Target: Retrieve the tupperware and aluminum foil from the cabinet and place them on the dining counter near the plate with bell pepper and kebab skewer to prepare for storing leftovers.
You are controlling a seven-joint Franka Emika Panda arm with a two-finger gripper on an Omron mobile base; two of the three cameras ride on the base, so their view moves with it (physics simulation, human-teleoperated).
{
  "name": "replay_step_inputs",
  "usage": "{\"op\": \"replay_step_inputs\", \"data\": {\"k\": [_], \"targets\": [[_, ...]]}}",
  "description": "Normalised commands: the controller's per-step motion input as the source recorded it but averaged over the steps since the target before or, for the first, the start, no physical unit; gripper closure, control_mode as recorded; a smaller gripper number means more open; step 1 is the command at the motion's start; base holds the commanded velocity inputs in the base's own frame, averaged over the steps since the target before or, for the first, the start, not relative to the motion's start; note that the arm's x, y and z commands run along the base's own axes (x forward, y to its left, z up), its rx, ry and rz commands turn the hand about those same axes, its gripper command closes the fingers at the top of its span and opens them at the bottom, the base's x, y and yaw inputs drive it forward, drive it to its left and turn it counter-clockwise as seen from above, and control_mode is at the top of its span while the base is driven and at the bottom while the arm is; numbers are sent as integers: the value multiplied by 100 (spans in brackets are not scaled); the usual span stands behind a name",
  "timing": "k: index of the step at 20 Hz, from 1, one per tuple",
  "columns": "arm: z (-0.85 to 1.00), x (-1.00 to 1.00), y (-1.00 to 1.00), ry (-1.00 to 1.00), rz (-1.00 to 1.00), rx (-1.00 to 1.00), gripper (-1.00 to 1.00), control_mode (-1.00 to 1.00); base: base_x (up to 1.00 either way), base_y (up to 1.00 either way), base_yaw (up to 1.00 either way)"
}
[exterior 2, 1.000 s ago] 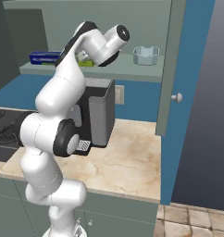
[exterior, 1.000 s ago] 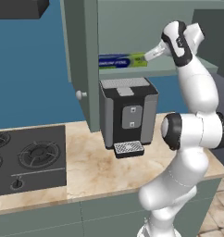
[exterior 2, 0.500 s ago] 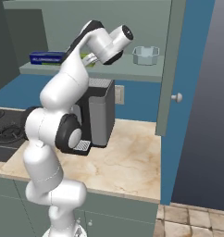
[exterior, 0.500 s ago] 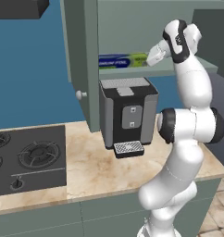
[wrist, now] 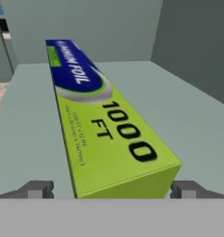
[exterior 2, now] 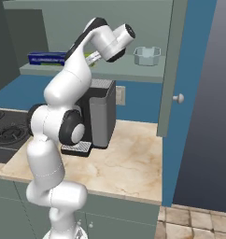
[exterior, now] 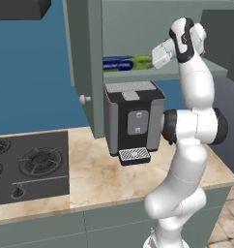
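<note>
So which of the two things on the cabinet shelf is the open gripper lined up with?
The aluminum foil, the long blue and lime-green carton, its green end between the gripper fingertips. The tupperware sits apart.

The cabinet [exterior 2: 168, 56] shelf [exterior 2: 129, 73] carries the aluminum foil [exterior: 124, 63], lying flat along its length with the lime-green end toward the middle, and the tupperware [exterior 2: 147, 55], upright near the shelf's right end, well apart from the carton. Below, the beige table [exterior 2: 129, 163] bears a dark coffee machine [exterior: 133, 121] against its back edge and a black hob [exterior: 29, 167] set into its left part.

Aluminum foil [wrist: 104, 134] flat on cabinet [wrist: 188, 125] shelf
</note>
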Motion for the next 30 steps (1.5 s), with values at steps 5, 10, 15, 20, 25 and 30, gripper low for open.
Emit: {"op": "replay_step_inputs", "data": {"k": [5, 10, 15, 20, 25, 30], "targets": [[-3, 4, 37, -7, 2, -2, 100, -100, 0, 0, 0], [-7, 17, 8, -8, 0, 0, 100, -100, 0, 0, 0], [-32, -7, 1, -18, -3, 0, 100, -100, 0, 0, 0], [-7, -73, -3, -14, -15, 8, 100, -100, 0, 0, 0], [5, -100, -25, -2, -23, 16, 100, -100, 0, 0, 0], [0, -100, -24, 4, -24, 4, 100, -100, 0, 0, 0]]}}
